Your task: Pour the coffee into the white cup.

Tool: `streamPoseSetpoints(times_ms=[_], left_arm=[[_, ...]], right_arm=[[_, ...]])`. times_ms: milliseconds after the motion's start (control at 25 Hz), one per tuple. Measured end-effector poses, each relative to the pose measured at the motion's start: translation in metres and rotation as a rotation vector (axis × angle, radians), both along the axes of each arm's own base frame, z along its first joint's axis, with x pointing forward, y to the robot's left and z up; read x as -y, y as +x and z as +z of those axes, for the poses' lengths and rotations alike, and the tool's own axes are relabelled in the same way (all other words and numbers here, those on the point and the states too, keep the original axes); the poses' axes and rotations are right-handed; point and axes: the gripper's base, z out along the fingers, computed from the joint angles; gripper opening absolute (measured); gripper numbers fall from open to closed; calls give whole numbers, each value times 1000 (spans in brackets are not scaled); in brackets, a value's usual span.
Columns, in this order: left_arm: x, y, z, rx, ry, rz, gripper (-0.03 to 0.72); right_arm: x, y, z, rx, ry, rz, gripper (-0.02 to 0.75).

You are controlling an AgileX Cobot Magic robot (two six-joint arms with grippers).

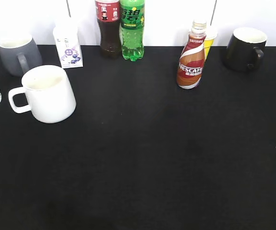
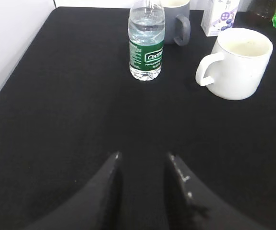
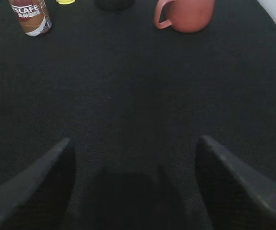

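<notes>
The left gripper (image 2: 142, 160) is hovering well above the black surface (image 1: 152, 158) with its jaws sitting close together, only a narrow slit showing between them and nothing held in it. The right gripper (image 3: 133, 148) is hanging over a bare stretch of the same surface with its jaws spread wide apart and nothing between them. Ahead of the left gripper, a water bottle (image 2: 146, 40) with a green label is standing upright, and to its right the white cup (image 2: 236, 62) is sitting with its loop handle turned toward the bottle; its inside is looking pale, though whether anything is lying in it is hard to tell from here. Behind the cup, a grey mug (image 2: 177, 21) and a small white carton (image 2: 219, 17) are standing near the back edge. Far ahead and to the left of the right gripper, the coffee bottle (image 3: 30, 17) is standing upright, well apart from the white cup across the surface, and a reddish-brown mug (image 3: 186, 13) is sitting to the right. In the exterior view, a cola bottle (image 1: 108, 28) and a green soda bottle (image 1: 132, 29) are standing side by side at the back, and a black mug (image 1: 245, 48) is sitting at the far right.
</notes>
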Motion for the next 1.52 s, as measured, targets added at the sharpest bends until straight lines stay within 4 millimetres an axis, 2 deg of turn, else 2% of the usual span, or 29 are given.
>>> streamPoseSetpoints(times_ms=[480, 520, 640, 720, 800, 880, 960, 1040, 1080, 1120, 1240, 1400, 1520], left_arm=[[0, 0, 0, 0, 0, 0, 237], [0, 0, 0, 0, 0, 0, 269], [0, 2, 0, -12, 1, 0, 524], [1, 14, 5, -52, 5, -2, 578], [5, 37, 26, 61, -3, -25, 585], [10, 72, 41, 161, -17, -51, 585], [15, 113, 43, 252, -59, -75, 585], [19, 146, 16, 247, -92, -76, 585], [21, 155, -3, 218, -99, -85, 585], [26, 160, -24, 192, -100, -109, 585], [41, 173, -63, 196, -118, -188, 585], [51, 202, -94, 169, -105, -219, 585], [55, 215, -122, 118, -96, -230, 585]], right_arm=[[0, 0, 0, 0, 0, 0, 586], [0, 0, 0, 0, 0, 0, 586], [0, 0, 0, 0, 0, 0, 586], [0, 0, 0, 0, 0, 0, 586], [0, 0, 0, 0, 0, 0, 586], [0, 0, 0, 0, 0, 0, 586], [0, 0, 0, 0, 0, 0, 586], [0, 0, 0, 0, 0, 0, 586], [0, 0, 0, 0, 0, 0, 586], [0, 0, 0, 0, 0, 0, 586], [0, 0, 0, 0, 0, 0, 586], [0, 0, 0, 0, 0, 0, 586], [0, 0, 0, 0, 0, 0, 586]])
